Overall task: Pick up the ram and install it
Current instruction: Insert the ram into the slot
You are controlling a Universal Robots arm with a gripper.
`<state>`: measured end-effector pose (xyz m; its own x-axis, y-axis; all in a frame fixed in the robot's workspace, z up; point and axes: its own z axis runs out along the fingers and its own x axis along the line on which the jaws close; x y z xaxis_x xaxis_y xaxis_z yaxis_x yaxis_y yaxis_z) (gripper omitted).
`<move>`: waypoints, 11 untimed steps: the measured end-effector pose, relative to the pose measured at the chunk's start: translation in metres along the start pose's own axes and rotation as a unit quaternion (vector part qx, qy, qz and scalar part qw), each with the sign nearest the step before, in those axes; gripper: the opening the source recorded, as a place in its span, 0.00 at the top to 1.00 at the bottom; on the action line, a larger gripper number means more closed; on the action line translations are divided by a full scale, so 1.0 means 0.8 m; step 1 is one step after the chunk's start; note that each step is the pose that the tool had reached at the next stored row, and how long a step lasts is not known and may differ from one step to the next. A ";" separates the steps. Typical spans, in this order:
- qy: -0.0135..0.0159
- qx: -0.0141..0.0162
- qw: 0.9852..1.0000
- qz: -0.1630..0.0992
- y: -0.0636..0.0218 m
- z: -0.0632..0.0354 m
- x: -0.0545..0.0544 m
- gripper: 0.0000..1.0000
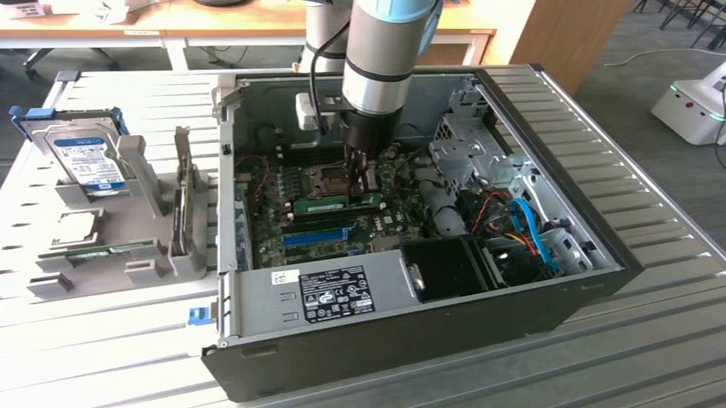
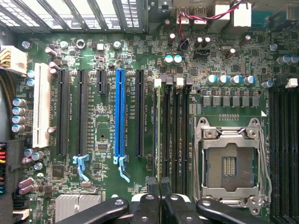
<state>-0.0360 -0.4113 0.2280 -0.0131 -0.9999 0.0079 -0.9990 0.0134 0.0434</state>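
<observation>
Case [image 1: 477, 330], tool [image 1: 365, 189] inside, on slatted table [image 1: 669, 340]; desks [image 1: 102, 34] behind.

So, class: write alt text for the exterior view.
A robot arm reaches down into an open computer case, its end over one end of the green ram on the motherboard. A hard drive stands in a holder at the exterior view's left.

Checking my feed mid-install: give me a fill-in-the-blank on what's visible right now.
The ram sits ____ the computer case.
The hard drive stands ____ the case.
The CPU socket is ____ of any chip.
The pincer is ____, not open.
Missing words: inside; outside; empty; shut.
</observation>
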 end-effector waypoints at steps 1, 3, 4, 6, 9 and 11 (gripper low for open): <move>0.000 0.000 1.000 0.000 0.000 0.000 0.000 0.88; 0.000 0.000 1.000 0.000 0.000 0.000 0.000 0.88; 0.000 0.000 1.000 0.000 0.000 0.000 0.000 0.88; 0.000 0.000 1.000 0.000 0.000 0.000 0.000 0.88; 0.000 0.000 1.000 0.000 0.001 0.001 0.000 0.88; 0.000 0.000 1.000 0.000 0.001 0.001 0.000 0.88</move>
<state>-0.0367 -0.4112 0.2276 -0.0131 -0.9999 0.0078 -0.9990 0.0134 0.0426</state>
